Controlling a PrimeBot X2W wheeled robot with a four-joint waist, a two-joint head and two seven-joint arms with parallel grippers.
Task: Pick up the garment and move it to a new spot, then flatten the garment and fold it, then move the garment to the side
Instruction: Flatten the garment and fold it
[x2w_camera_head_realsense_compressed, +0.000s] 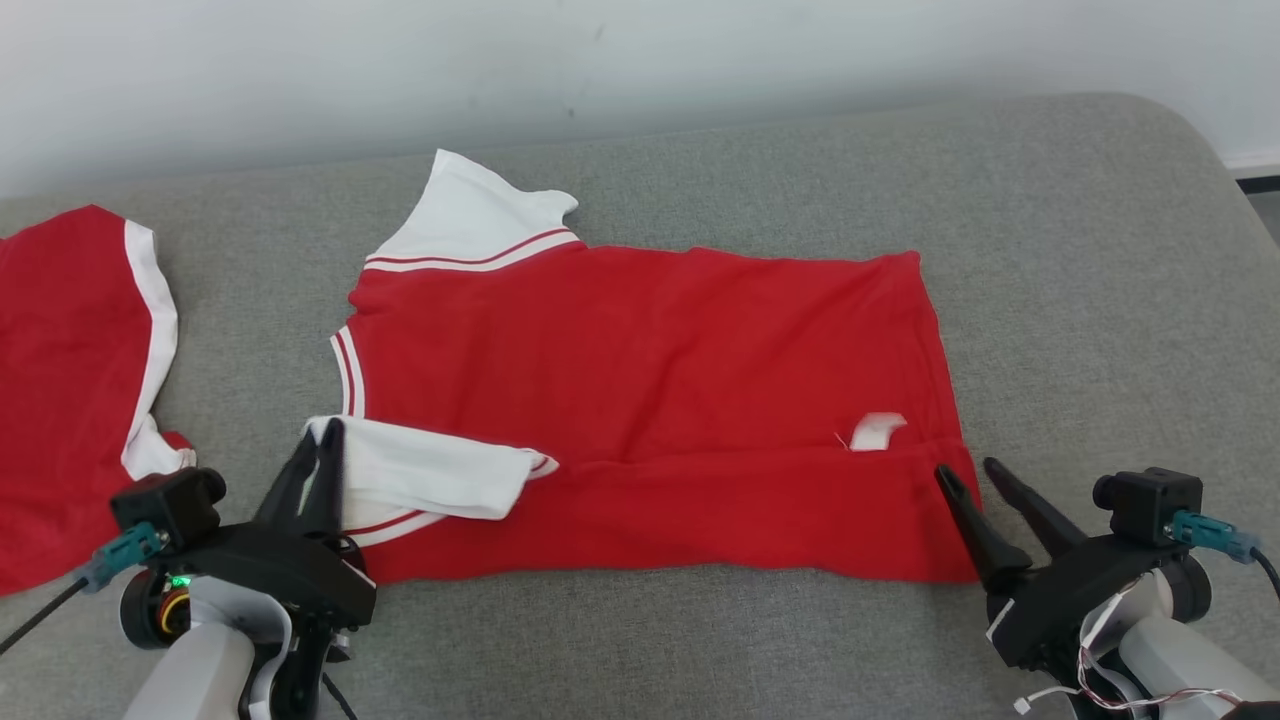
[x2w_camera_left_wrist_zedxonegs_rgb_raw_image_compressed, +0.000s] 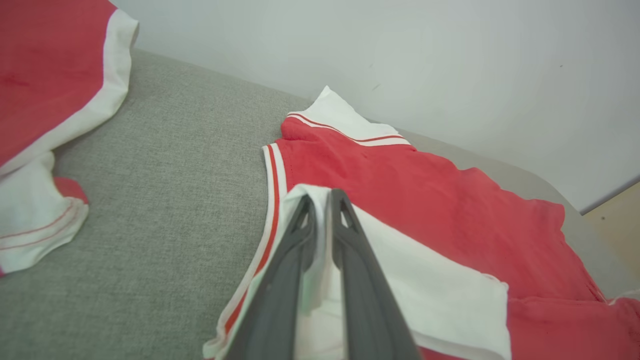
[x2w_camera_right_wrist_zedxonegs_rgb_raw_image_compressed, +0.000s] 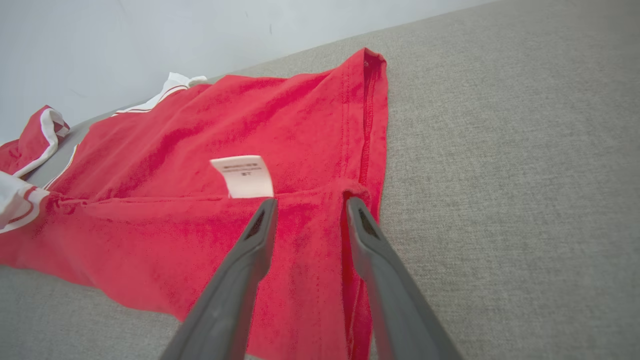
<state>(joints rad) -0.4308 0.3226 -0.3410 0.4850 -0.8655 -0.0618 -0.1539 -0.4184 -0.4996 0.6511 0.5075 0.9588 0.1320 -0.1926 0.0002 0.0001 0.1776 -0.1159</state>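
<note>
The garment (x2w_camera_head_realsense_compressed: 640, 360), a red shirt with white sleeves, lies spread on the grey cushion (x2w_camera_head_realsense_compressed: 1100, 300) with its near edge folded up over the body. A white label (x2w_camera_head_realsense_compressed: 878, 430) sticks out at the fold. My left gripper (x2w_camera_head_realsense_compressed: 325, 432) is shut on the corner of the near white sleeve (x2w_camera_head_realsense_compressed: 430, 475); in the left wrist view the gripper (x2w_camera_left_wrist_zedxonegs_rgb_raw_image_compressed: 322, 197) has its fingers together with white cloth pinched at the tips. At the garment's (x2w_camera_right_wrist_zedxonegs_rgb_raw_image_compressed: 200, 150) right hem, my right gripper (x2w_camera_head_realsense_compressed: 965, 470) stands open; in its wrist view the gripper (x2w_camera_right_wrist_zedxonegs_rgb_raw_image_compressed: 310, 202) straddles the folded red edge beside the label (x2w_camera_right_wrist_zedxonegs_rgb_raw_image_compressed: 243, 176).
A second red and white garment (x2w_camera_head_realsense_compressed: 70, 380) lies at the far left of the cushion, apart from the first one. A pale wall (x2w_camera_head_realsense_compressed: 600, 60) runs along the back. Bare grey cushion stretches to the right of the hem and along the near edge.
</note>
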